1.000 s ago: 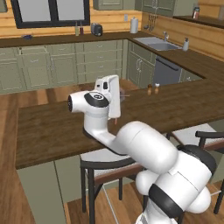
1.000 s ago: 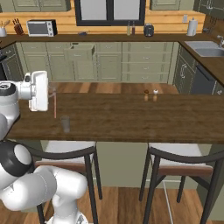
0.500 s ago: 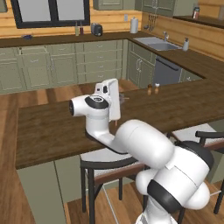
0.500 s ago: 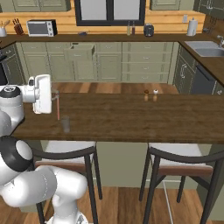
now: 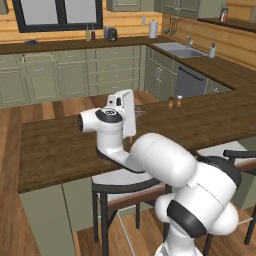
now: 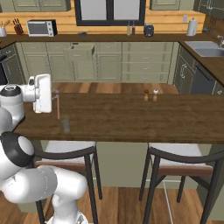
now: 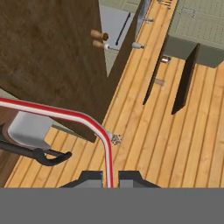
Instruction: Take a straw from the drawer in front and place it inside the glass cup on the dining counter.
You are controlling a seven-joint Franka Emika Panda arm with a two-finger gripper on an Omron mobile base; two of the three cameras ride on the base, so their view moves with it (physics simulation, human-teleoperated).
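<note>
My gripper [image 6: 54, 92] is shut on the straw [image 6: 58, 107], a thin red-pink stick that hangs down over the dining counter [image 6: 131, 116]. Its lower end sits just left of the faint glass cup [image 6: 65, 124], level with the cup's rim, near the counter's front edge. In the hand view the straw [image 7: 94, 124] rises from between the fingertips [image 7: 90, 177] of the gripper [image 7: 110, 178] and bends off to the left. From the left base view the gripper [image 5: 138, 113] hangs above the counter [image 5: 55, 145]. The drawer [image 6: 81, 51] stands pulled out in the far green cabinets.
Two small brown shakers [image 6: 150, 95] stand on the counter's far side, to the right. Dark-framed stools [image 6: 179, 159] are tucked under the near edge, one [image 6: 65, 153] right below the cup. A sink [image 6: 211, 51] lies in the right worktop.
The hand with the straw has eased slightly down and to the right, closer to the glass cup. The grip has not changed.
</note>
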